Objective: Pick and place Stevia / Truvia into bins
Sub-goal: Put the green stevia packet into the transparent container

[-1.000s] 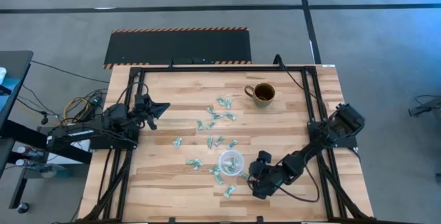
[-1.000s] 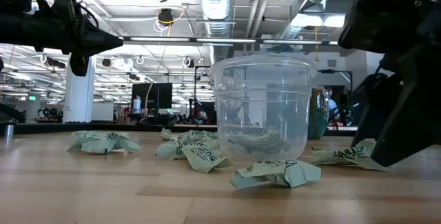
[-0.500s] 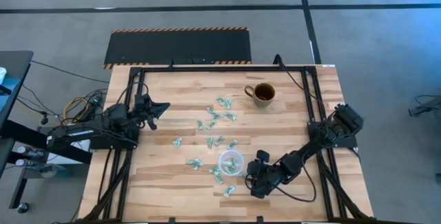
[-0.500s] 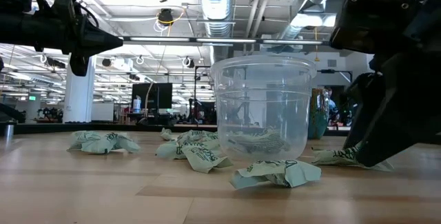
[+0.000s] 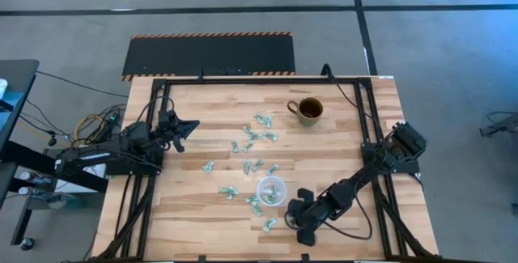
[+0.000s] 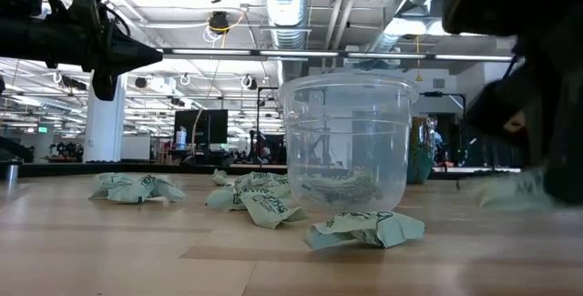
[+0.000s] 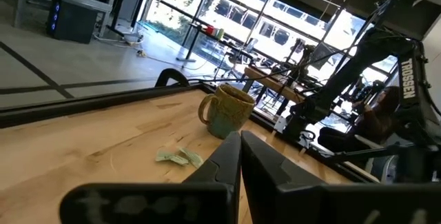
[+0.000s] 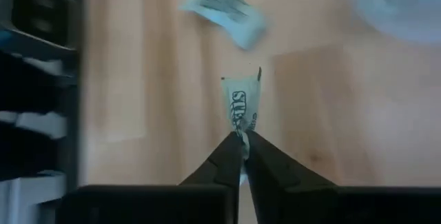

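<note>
Several pale green and white Stevia sachets (image 5: pixel 251 146) lie scattered on the wooden table, some around the clear plastic cup (image 5: pixel 271 190) that serves as the bin. The cup (image 6: pixel 348 141) stands upright with a sachet or two inside. My right gripper (image 5: pixel 295 213) is just right of the cup, near the table's front, shut on one sachet (image 8: pixel 241 103). Another sachet (image 8: pixel 224 7) lies beyond its fingertips. My left gripper (image 5: pixel 194 124) hovers shut over the table's left part, holding nothing. My right gripper pinches one short end of the sachet (image 8: pixel 242 122) between its two fingertips. The fingers come slanting down from the table's right. The rest of the sachet sticks out forward past them, printed face up. In the low view it (image 6: pixel 512 189) seems raised just off the wood.
A brown mug (image 5: pixel 308 110) with dark contents stands at the far right of the table. A black frame (image 5: pixel 368 125) runs along the table's edges. Bare wood lies left of the sachets and along the near edge.
My right gripper has shut on a sachet lying right of the cup and has shifted a little toward the table's near edge. The sachet has left its place beside the cup and moved with the fingers.
</note>
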`<action>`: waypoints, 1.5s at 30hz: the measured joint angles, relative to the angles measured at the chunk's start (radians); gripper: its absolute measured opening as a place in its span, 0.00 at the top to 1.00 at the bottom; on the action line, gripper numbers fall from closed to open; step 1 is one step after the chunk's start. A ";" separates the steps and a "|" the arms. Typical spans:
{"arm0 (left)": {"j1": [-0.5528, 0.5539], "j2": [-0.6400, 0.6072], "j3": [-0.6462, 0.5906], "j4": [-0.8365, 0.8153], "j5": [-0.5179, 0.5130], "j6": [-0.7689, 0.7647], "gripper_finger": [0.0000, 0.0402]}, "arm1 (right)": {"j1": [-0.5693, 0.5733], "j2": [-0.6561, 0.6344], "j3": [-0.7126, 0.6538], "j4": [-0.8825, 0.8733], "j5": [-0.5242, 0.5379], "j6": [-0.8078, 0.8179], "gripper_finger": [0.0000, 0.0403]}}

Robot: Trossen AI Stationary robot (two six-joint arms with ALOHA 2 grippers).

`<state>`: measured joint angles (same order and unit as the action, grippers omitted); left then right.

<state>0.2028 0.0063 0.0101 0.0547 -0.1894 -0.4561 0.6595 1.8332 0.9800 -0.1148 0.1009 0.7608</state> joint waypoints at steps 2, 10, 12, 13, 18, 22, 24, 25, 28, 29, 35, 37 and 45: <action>0.000 0.000 0.000 0.000 0.000 0.000 1.00 | -0.001 0.000 0.050 -0.047 -0.036 0.000 0.96; 0.000 0.000 0.000 0.001 -0.001 0.000 1.00 | -0.006 -0.001 0.311 -0.313 -0.053 -0.125 0.98; 0.000 0.000 0.000 0.001 -0.001 0.000 1.00 | -0.017 -0.001 0.367 -0.380 -0.016 -0.165 0.99; 0.000 0.000 0.000 0.002 -0.001 0.000 1.00 | -0.023 -0.001 0.392 -0.412 0.006 -0.186 0.99; 0.000 0.000 0.000 0.002 -0.001 -0.001 1.00 | -0.073 -0.002 0.485 -0.522 0.107 -0.268 0.99; 0.000 0.000 0.000 0.003 -0.001 -0.001 1.00 | -0.131 -0.003 0.514 -0.586 0.134 -0.296 0.99; 0.000 0.000 0.000 0.003 -0.001 -0.001 1.00 | -0.157 -0.003 0.514 -0.630 0.134 -0.283 0.99; 0.000 0.000 0.000 0.003 -0.001 -0.001 1.00 | -0.168 -0.003 0.514 -0.657 0.134 -0.269 0.99; 0.000 0.000 0.000 0.004 -0.001 -0.001 1.00 | -0.196 -0.003 0.514 -0.722 0.133 -0.241 0.98; 0.000 0.000 0.000 0.004 -0.001 -0.002 1.00 | -0.203 -0.003 0.514 -0.730 0.133 -0.240 0.98; 0.000 0.000 0.000 0.005 -0.002 -0.070 1.00 | -0.217 -0.003 0.514 -0.724 0.133 -0.238 0.98; 0.000 0.000 0.000 0.005 -0.002 -0.119 1.00 | -0.217 -0.003 0.514 -0.724 0.133 -0.239 0.97; 0.000 0.000 0.000 0.005 -0.002 -0.143 1.00 | -0.215 -0.003 0.514 -0.722 0.133 -0.238 0.85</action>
<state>0.2027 0.0063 0.0101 0.0593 -0.1913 -0.5987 0.4450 1.8305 1.4940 -0.8371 0.2340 0.5232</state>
